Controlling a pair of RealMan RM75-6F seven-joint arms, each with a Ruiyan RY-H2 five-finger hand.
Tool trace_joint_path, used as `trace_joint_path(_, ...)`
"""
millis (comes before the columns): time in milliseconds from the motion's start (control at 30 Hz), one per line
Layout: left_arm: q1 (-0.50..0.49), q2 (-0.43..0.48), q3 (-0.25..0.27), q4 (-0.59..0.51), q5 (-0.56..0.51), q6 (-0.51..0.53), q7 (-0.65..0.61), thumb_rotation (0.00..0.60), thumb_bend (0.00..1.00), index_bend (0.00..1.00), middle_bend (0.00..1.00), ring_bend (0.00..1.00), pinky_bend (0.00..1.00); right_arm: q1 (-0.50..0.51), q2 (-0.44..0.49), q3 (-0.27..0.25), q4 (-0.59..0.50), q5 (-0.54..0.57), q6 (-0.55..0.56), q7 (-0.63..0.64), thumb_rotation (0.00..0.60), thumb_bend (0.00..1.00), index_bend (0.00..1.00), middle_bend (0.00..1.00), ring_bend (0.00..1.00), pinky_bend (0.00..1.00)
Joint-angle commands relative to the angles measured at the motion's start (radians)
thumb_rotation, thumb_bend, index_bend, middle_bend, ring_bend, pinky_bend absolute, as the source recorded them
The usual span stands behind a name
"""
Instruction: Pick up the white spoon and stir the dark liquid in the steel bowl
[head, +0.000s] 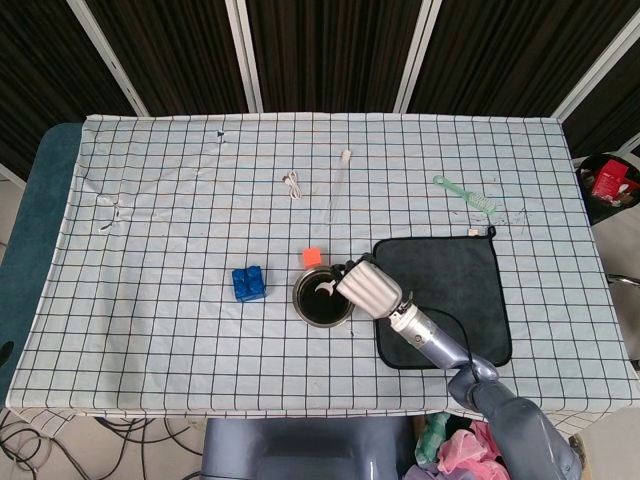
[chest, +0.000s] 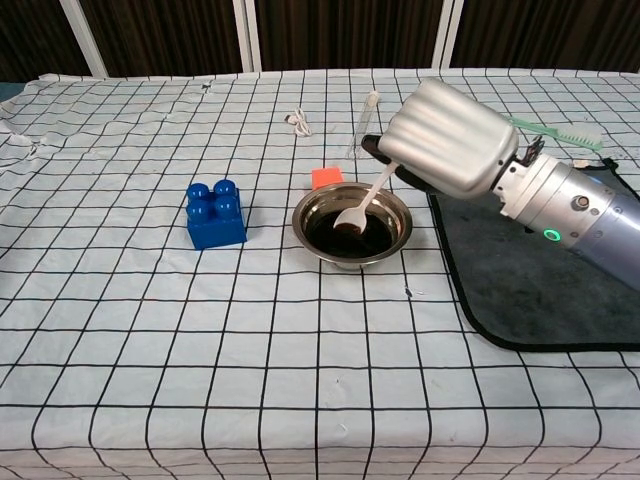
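My right hand (chest: 448, 140) (head: 370, 287) hovers just right of the steel bowl (chest: 352, 225) (head: 320, 297) and grips the handle of the white spoon (chest: 364, 203) (head: 324, 287). The spoon slants down to the left, its tip dipped in the dark liquid (chest: 345, 232) near the bowl's middle. The bowl stands on the checked cloth at table centre. My left hand appears in neither view.
A blue brick (chest: 215, 213) sits left of the bowl and a small orange block (chest: 326, 177) just behind it. A dark mat (chest: 530, 290) lies under my right forearm. Farther back lie a clear tube (chest: 364, 118), a white cable (chest: 299, 122) and a green toothbrush (head: 463, 193).
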Motion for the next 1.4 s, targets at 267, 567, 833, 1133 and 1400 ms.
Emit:
trace_joint_path(267,-0.003,-0.003,0.001,0.001,-0.001,-0.004,0.008,0.600,0.20,0.10,0.01,0.00,0.00,-0.023,0.026,-0.020,-0.004,-0.005,0.028,0.007,0.600,0.39,0.70,0.82,1.00,1.00)
trace_joint_path(567,-0.005,-0.007,0.004,0.000,0.003,-0.006,0.017,0.600,0.20,0.10,0.01,0.00,0.00,-0.043,0.057,-0.038,-0.043,-0.014,0.048,0.005,0.600,0.39,0.71,0.82,1.00,1.00)
trace_joint_path(833,-0.004,-0.010,0.005,-0.001,0.005,-0.004,0.021,0.600,0.20,0.10,0.01,0.00,0.00,-0.064,0.100,-0.056,-0.115,-0.031,0.077,-0.019,0.600,0.39,0.71,0.82,1.00,1.00)
trace_joint_path(1133,-0.007,-0.011,0.007,-0.002,0.007,-0.009,0.027,0.600,0.20,0.10,0.01,0.00,0.00,-0.064,0.124,-0.053,-0.193,-0.039,0.076,-0.051,0.600,0.39,0.71,0.82,1.00,1.00)
trace_joint_path(1400,-0.003,-0.011,0.007,-0.006,0.006,-0.001,0.028,0.600,0.20,0.10,0.01,0.00,0.00,-0.044,0.116,-0.036,-0.224,-0.040,0.052,-0.056,0.600,0.39,0.71,0.82,1.00,1.00)
